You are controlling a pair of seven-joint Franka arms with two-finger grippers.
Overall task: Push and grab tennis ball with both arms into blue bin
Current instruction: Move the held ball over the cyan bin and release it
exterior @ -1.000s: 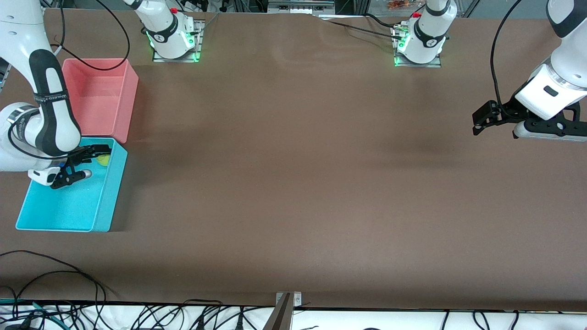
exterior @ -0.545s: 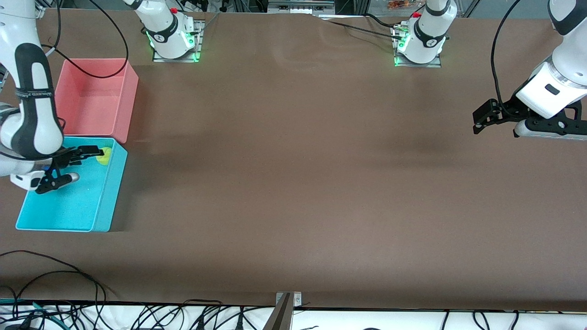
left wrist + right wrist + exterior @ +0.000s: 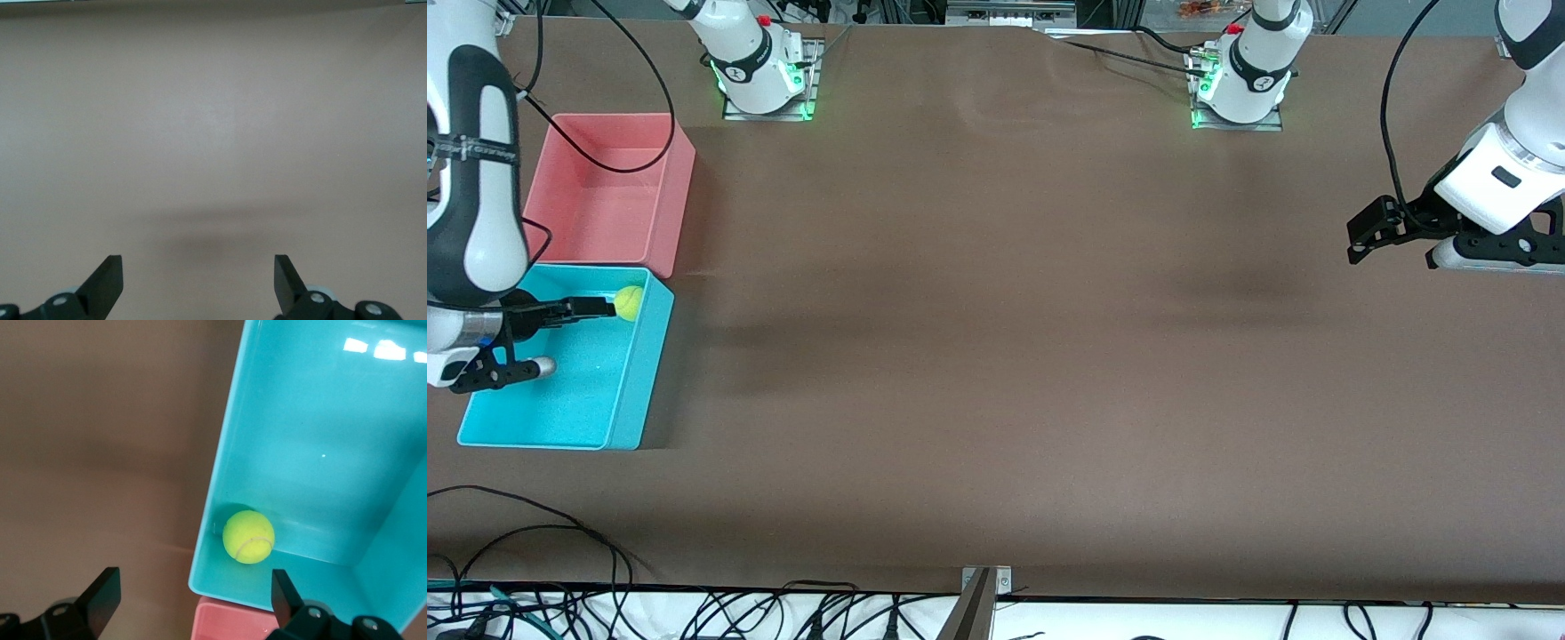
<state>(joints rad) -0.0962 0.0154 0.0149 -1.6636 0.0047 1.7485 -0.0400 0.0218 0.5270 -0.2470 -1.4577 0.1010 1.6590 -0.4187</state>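
the right pincer (image 3: 560, 333) hung with its fingers spread wide and nothing between them, over the blue bin (image 3: 534, 418) at the right arm's end of the worktop (image 3: 996, 356). from that pincer the tennis ball (image 3: 629, 303) lay below and just off the tip of one finger, resting on the bin floor in the corner nearest the pink bin (image 3: 605, 191). in the right wrist view the ball (image 3: 248, 537) sat tucked against two walls of the blue bin (image 3: 320, 453), between the lines of the two fingers yet clear of both (no contact that could be seen). a ball has no long axis, so the only bearing that counted was straight down into that corner.

the left pincer (image 3: 1392, 238) waited in the air over bare worktop at the left arm's end, its fingers also apart and empty; its wrist view showed only brown surface. the right arm was by far the nearer of the two. judging by how things lay, the ball was already inside the bin, so little seemed left to do.
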